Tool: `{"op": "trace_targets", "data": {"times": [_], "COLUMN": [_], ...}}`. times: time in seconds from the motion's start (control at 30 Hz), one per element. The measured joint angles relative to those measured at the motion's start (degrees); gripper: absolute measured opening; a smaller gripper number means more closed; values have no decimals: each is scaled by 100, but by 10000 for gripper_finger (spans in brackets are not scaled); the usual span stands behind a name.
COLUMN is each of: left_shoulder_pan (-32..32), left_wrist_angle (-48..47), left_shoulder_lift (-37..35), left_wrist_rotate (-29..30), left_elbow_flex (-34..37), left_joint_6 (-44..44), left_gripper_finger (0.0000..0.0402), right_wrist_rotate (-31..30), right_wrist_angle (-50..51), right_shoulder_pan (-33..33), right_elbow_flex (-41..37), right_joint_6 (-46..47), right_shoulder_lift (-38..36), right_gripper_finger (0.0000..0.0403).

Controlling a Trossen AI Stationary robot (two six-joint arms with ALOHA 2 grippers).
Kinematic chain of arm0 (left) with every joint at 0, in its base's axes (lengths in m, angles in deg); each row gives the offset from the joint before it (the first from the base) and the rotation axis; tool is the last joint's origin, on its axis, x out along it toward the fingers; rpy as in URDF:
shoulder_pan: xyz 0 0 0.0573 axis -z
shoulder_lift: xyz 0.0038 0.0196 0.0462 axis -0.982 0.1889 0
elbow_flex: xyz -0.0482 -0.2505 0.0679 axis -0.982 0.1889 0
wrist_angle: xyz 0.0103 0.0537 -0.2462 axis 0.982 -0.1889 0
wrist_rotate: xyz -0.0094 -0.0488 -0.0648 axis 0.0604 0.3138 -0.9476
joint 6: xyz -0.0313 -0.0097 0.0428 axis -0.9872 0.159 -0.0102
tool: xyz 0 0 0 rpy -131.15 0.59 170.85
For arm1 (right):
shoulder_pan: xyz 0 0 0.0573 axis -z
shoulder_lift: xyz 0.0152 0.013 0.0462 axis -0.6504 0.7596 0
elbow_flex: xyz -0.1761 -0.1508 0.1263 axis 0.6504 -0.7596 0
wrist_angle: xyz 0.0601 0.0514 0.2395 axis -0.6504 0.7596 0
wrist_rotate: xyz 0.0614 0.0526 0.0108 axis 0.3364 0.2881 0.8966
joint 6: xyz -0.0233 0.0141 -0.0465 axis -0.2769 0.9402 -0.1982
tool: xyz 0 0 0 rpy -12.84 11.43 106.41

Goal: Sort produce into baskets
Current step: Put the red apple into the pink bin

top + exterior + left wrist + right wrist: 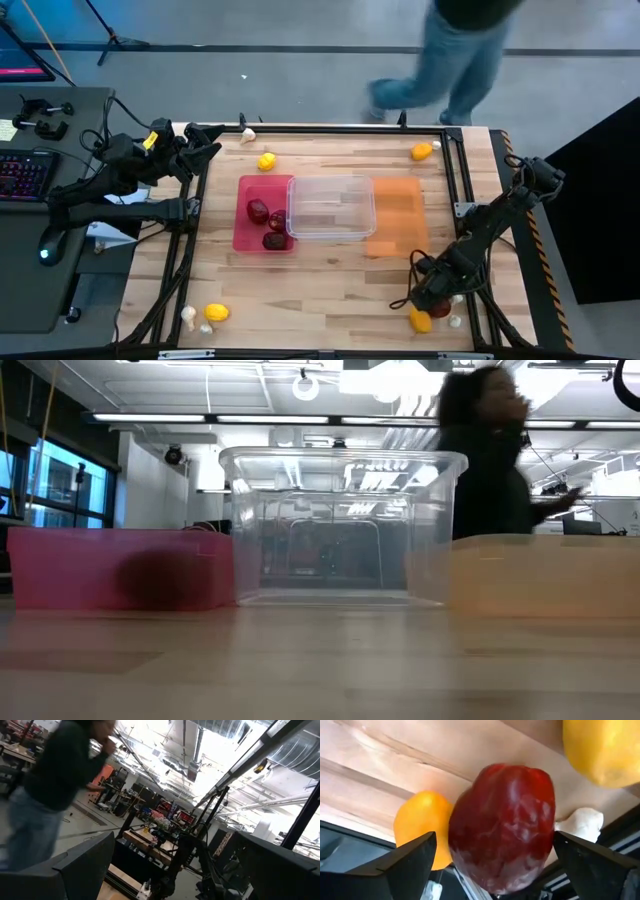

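Down at the table's near right corner, the right gripper (495, 857) hangs wide open around a dark red lump (502, 825), probably not squeezing yet. Next: close, lift, carry it to the red basket (243, 215).

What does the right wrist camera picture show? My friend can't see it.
A big dark red lump sits between the right gripper's two open dark fingers. Two yellow lemons and a whitish garlic bulb lie close by on the wooden table.

pale wood-plank table (330, 280) with a matt grain, see-through glossy plastic basket (331, 206), frosted pink basket (243, 235), shiny waxy dark red produce (502, 825), smooth-skinned lemon (420, 832)
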Motion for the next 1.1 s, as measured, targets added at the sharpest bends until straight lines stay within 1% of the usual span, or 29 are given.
{"op": "trace_targets", "data": {"times": [0.17,0.4,0.5,0.6,0.7,0.83,0.9,0.97,1.03,1.1], "left_shoulder_pan": [0,0,0,0,2,2,1,1,2,2], "left_wrist_angle": [0,1,2,8,9,13,21,26,26,24], "left_shoulder_lift": [0,0,0,0,0,0,0,-1,-2,0], "left_wrist_rotate": [-1,7,10,14,127,205,206,208,262,307], "left_elbow_flex": [0,0,0,0,0,0,0,0,0,0], "left_joint_6": [0,-28,-28,-31,-31,-31,-32,-31,-33,-33], "left_gripper_finger": [392,392,392,392,392,392,392,392,392,392], "right_wrist_rotate": [64,404,442,437,386,219,-66,-560,-1318,-2299], "right_wrist_angle": [26,-196,-322,-376,-135,547,868,1090,1129,1124], "right_shoulder_pan": [2,2,2,2,13,15,25,121,339,665], "right_elbow_flex": [4,7,9,32,143,535,881,1293,1729,2130], "right_joint_6": [-24,69,134,158,145,-110,-268,-535,-894,-1533], "right_shoulder_lift": [131,606,717,683,534,259,83,-90,-207,-232], "right_gripper_finger": [390,387,370,337,304,303,303,303,303,303]}}
